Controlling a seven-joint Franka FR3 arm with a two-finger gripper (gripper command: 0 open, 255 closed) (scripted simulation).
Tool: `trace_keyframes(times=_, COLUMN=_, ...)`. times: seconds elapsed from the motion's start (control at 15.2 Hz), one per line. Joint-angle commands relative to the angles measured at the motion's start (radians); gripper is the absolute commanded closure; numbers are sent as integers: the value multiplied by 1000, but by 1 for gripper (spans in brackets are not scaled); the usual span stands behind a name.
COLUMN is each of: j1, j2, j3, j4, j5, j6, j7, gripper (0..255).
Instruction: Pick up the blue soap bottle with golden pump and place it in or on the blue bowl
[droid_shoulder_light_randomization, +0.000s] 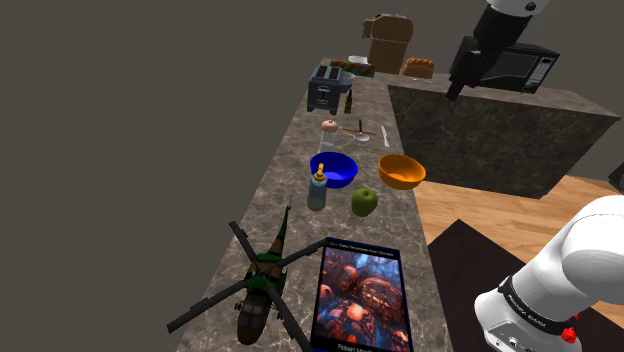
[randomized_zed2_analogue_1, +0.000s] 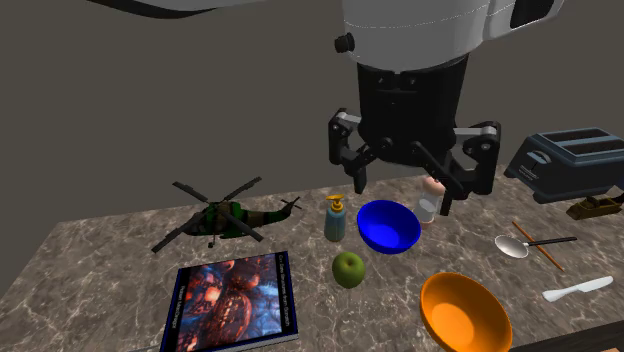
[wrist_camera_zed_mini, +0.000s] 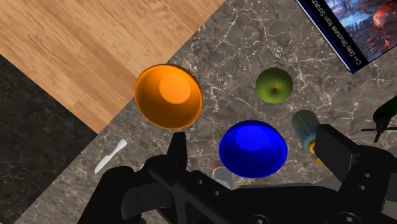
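Approach step: gripper (randomized_zed2_analogue_1: 402, 193), fingers apart and empty, hangs high over the blue bowl (randomized_zed2_analogue_1: 389, 228); soap bottle (randomized_zed2_analogue_1: 337, 220) stands upright on the counter (randomized_zed2_analogue_1: 100, 262) just beside that bowl, possibly touching; next move needs sidestep over bottle, then descent.

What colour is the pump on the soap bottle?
The pump is golden yellow; it shows best in the second exterior view.
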Motion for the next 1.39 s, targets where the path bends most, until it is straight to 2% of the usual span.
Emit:
trace_keyframes(times=0.0, j1=0, j2=0, j3=0, j4=0, j5=0, j6=0, j7=0, gripper=0)
trace_keyframes(times=0.66, j1=32, j2=349, j3=55, j4=85, j5=20, j6=149, j7=33, gripper=0)
trace_keyframes(times=1.32, j1=64, j2=724, j3=107, j4=266, j5=11, j6=226, j7=64, gripper=0)
